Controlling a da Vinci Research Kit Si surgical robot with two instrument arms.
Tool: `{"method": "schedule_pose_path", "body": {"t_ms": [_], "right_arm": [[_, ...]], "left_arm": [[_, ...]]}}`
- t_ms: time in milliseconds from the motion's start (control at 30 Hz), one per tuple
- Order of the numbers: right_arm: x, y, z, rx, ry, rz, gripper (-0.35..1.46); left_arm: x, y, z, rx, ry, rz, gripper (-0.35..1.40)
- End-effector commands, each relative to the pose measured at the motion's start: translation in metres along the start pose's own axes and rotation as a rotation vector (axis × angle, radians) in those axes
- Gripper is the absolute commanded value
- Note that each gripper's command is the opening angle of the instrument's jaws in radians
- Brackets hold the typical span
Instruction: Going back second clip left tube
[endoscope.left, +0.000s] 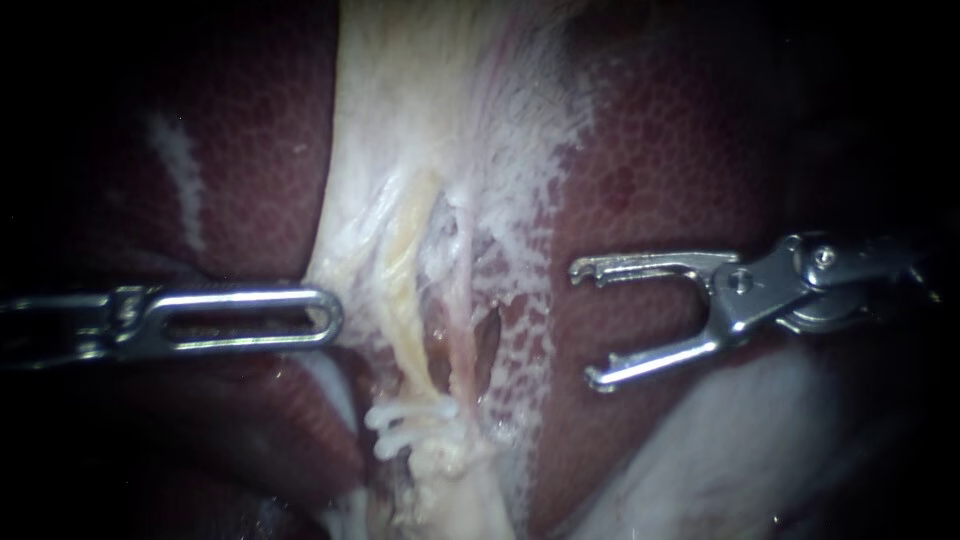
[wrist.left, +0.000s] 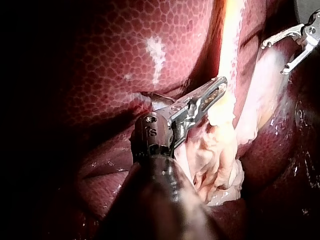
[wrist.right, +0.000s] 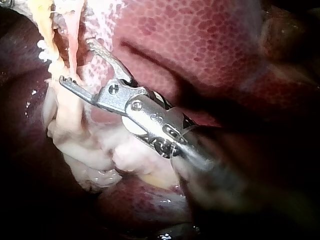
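The step in hand looks to be the retreat after clipping. The slender silver right instrument (endoscope.left: 585, 325) is hanging beside the dissected strands and clear of them, over the dark red mottled liver (endoscope.left: 660, 150). Its pincer is gaping wide and carrying nothing, with no clip loaded between the two hooked tips. The yellowish left tube (endoscope.left: 408, 300) is running down the middle of the pale stretched tissue sheet (endoscope.left: 400, 120). A thinner pinkish tube (endoscope.left: 462, 310) is lying just beside it, on the side towards the right instrument. Low on the left tube the small white ribbed clips (endoscope.left: 410, 420) are sitting close together. There appear to be two, though the exact count is hard to make out.

The next move, as I judge it, is calling for a straight pull back along the shaft's own line, towards the right edge of the endoscope view. The empty pincer should be staying wide and level so that neither hooked tip is catching the tubes or the liver surface.

The right shaft is entering from the right and lying nearly level, its wrist joint bending slightly downwards. The flat, slotted steel left instrument (endoscope.left: 335, 315) is reaching in level from the left. Its pincer appears to be clamping the edge of the pale sheet and drawing it taut sideways.
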Motion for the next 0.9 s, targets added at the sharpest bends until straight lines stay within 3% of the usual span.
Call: {"method": "schedule_pose_path", "body": {"t_ms": [33, 367, 900], "right_arm": [[-0.0001, 0.0, -0.0001, 0.001, 0.0, -0.006, 0.6], [0.0, -0.0001, -0.0005, 0.0, -0.001, -0.011, 0.6], [0.0001, -0.0003, -0.0005, 0.0, -0.001, -0.01, 0.6]], "left_arm": [[0.0, 0.0001, 0.0001, -0.001, -0.001, -0.001, -0.35], [0.0, 0.0012, 0.0007, -0.004, -0.006, 0.0, -0.35], [0.0012, 0.0034, 0.0048, -0.034, 0.004, 0.009, -0.35]]}}
